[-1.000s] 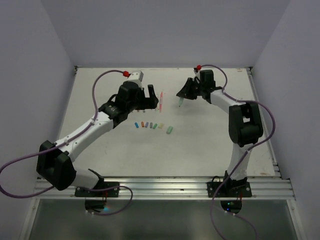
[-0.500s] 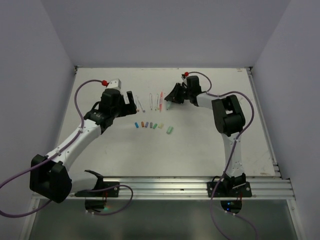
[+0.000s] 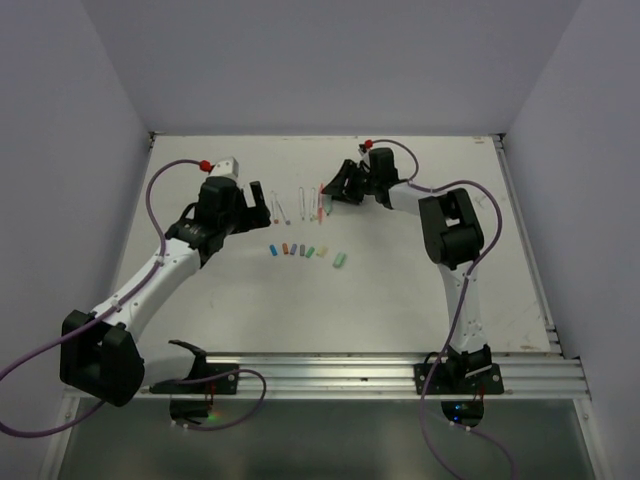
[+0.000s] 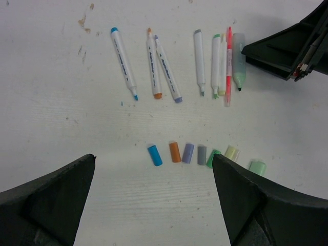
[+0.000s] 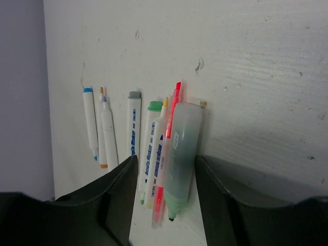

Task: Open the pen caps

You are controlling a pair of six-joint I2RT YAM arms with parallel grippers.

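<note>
White counter point(image 3: 400, 300), caps point(image 4: 195, 154) all off. Left end effector point(image 3: 265, 195) wide, empty. Right end effector point(image 5: 165, 160) part-open, straddling mint marker point(image 5: 182, 143); retreating could knock it into neighbouring pens point(image 5: 133, 128).

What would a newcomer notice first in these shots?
A neat row of small coloured pen caps lies loose mid-table. Just behind it the pens lie side by side, with a fat mint highlighter at the end nearest the right arm. The right gripper sits low over that end, its fingers open either side of the highlighter and its neighbours.
</note>
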